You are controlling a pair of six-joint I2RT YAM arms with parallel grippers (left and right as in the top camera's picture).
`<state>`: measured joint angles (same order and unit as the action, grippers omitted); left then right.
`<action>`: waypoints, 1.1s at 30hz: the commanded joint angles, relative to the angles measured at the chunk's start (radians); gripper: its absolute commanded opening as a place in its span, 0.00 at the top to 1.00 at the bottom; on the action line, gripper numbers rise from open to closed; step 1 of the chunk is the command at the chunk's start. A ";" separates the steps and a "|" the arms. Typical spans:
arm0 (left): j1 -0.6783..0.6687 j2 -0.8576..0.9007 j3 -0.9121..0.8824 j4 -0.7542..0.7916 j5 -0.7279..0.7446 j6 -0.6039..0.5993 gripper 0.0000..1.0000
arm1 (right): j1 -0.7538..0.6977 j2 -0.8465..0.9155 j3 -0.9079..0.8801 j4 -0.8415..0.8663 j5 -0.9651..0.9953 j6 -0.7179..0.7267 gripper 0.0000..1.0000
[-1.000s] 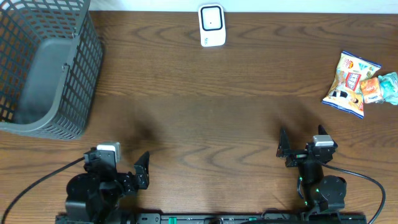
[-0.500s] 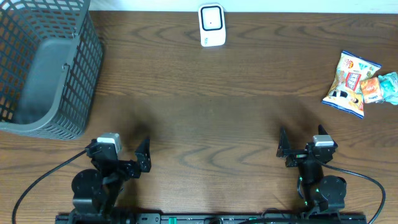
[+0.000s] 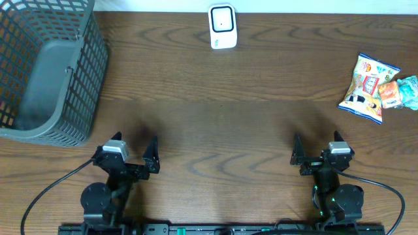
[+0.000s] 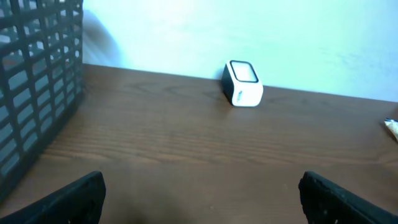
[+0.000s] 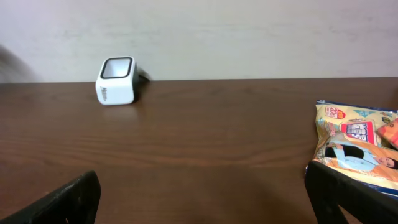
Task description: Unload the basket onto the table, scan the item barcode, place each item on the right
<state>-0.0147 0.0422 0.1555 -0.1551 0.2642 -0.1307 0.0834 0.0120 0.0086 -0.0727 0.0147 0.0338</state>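
The white barcode scanner stands at the far middle edge of the table, also seen in the left wrist view and the right wrist view. A yellow snack bag lies at the far right with a small orange packet and a teal packet beside it. In the right wrist view the yellow bag shows ahead on the right. My left gripper and right gripper both stand open and empty near the front edge, far from the items.
A grey mesh basket fills the far left corner, and its wall shows at the left of the left wrist view. A light wall runs behind the table's far edge.
My left arm has swung round and come slightly forward, so its gripper now faces straight toward the scanner. The right arm has not moved.
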 commanded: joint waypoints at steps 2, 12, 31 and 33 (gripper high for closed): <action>0.005 -0.041 -0.056 0.084 0.012 -0.005 0.02 | -0.003 -0.006 -0.003 -0.002 0.002 0.010 0.01; 0.005 -0.041 -0.152 0.264 -0.041 -0.034 0.02 | -0.003 -0.006 -0.003 -0.002 0.001 0.010 0.01; 0.005 -0.041 -0.151 0.107 -0.031 0.122 0.02 | -0.003 -0.006 -0.003 -0.002 0.002 0.010 0.01; 0.005 -0.041 -0.151 0.106 -0.018 0.147 0.02 | -0.003 -0.006 -0.003 -0.002 0.002 0.010 0.01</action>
<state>-0.0147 0.0101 0.0109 -0.0029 0.1673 -0.0849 0.0834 0.0120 0.0086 -0.0727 0.0147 0.0338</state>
